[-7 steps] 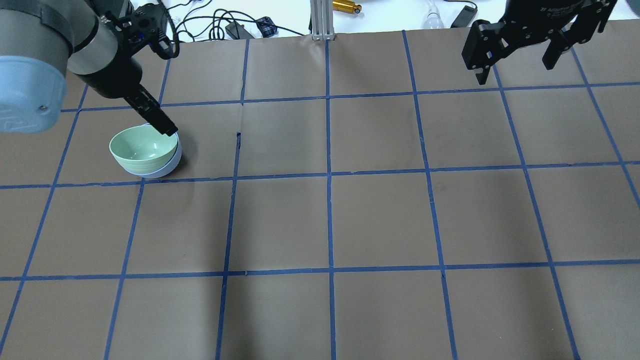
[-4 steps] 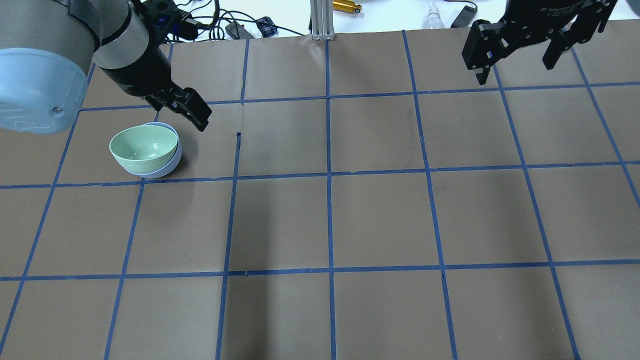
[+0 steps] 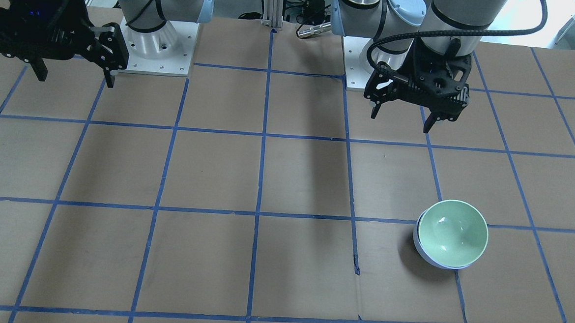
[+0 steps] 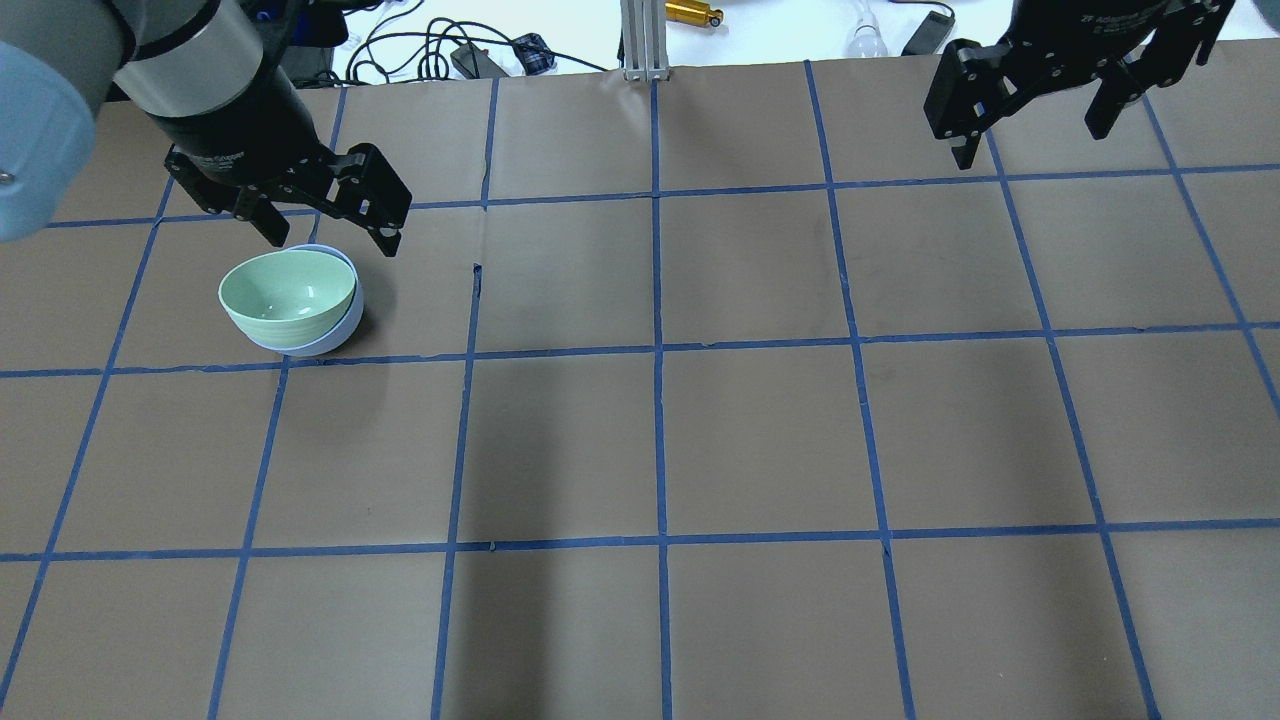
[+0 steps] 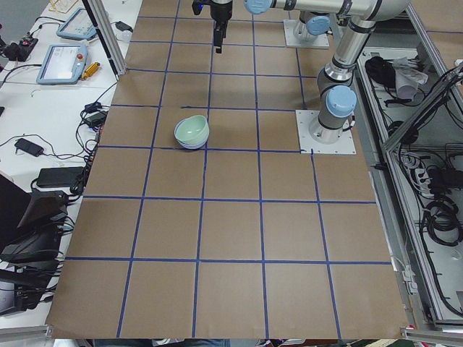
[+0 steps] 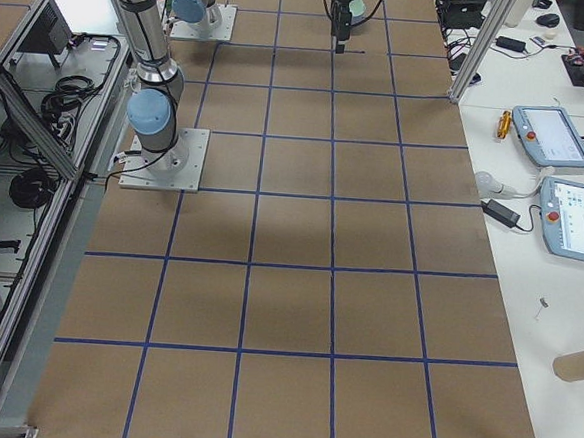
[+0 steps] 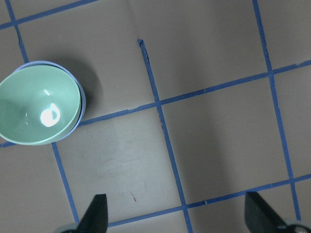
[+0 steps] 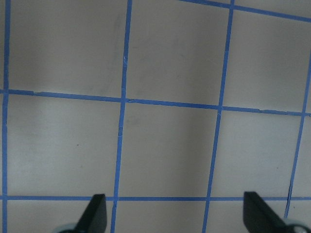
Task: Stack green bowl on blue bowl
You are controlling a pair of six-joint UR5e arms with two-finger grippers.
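The green bowl sits nested inside the blue bowl on the table's left side. Only the blue bowl's rim and lower side show. The stack also shows in the front view, green bowl in blue bowl, and in the left wrist view, green bowl with the blue rim around it. My left gripper is open and empty, raised above the table just behind the stack, apart from it; it also shows in the front view. My right gripper is open and empty, high at the far right.
An aluminium post, cables and small devices stand along the table's far edge. The brown paper has a small tear right of the bowls. The two arm bases stand at the robot's side of the table.
My left gripper has come off the green bowl's rim, lifted and turned to face downward, jaws open. The bowls have stayed in place. The right arm has not moved.
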